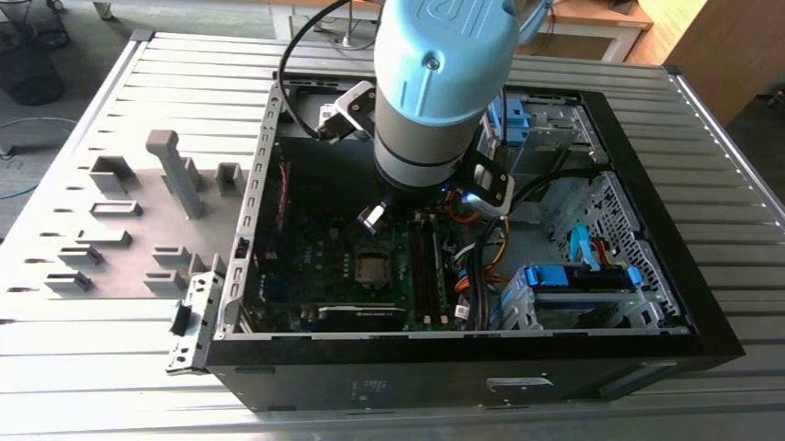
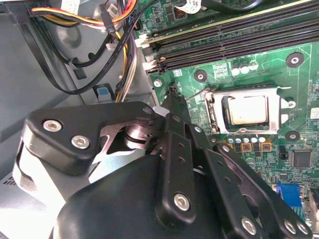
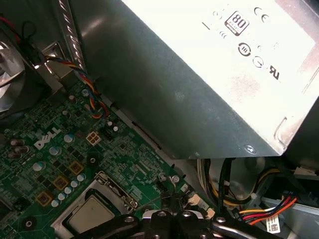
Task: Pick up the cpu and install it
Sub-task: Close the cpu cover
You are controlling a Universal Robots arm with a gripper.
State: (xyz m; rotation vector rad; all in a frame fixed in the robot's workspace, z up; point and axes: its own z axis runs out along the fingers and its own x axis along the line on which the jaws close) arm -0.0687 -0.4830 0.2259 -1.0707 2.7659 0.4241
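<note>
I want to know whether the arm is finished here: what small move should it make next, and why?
Probably a short move down, towards the board and socket. The cpu already lies square inside its socket frame, and the gripper sits beside it, apart from it and close to the coloured cables.

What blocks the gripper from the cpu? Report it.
Nothing visible does. The cpu sits in its socket on the motherboard, its top uncovered, and the gripper hangs beside it over bare board.
</note>
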